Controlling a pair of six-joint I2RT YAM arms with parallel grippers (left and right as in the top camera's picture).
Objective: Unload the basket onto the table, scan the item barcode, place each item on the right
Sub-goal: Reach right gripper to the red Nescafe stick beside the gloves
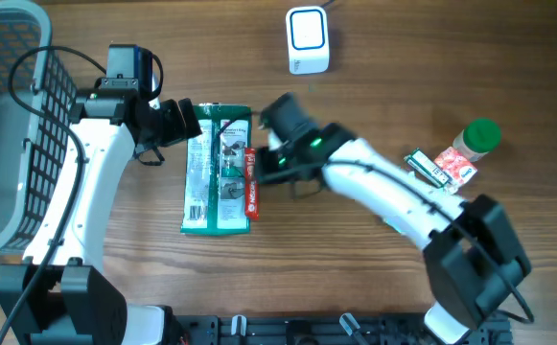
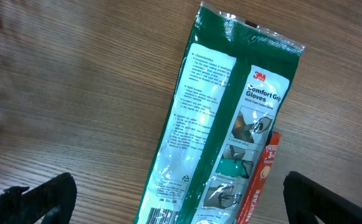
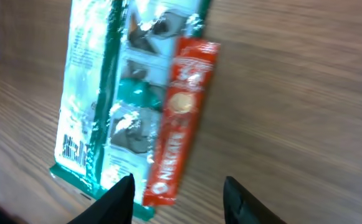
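A green glove package (image 1: 218, 171) lies flat on the wooden table, its barcode (image 1: 197, 211) facing up at the near end. A red Nescafe stick (image 1: 252, 187) lies along its right edge. The white scanner (image 1: 308, 40) stands at the back. My left gripper (image 1: 184, 122) hovers wide open over the package's far end; in the left wrist view the package (image 2: 218, 137) and the stick (image 2: 260, 180) lie between its spread fingers. My right gripper (image 3: 181, 198) is open just above the stick's (image 3: 179, 118) far end, touching nothing.
A grey wire basket (image 1: 10, 125) fills the left edge. At the right stand a green-capped bottle (image 1: 479, 136) and a few small packets (image 1: 441, 168). The right arm stretches diagonally across the table's middle.
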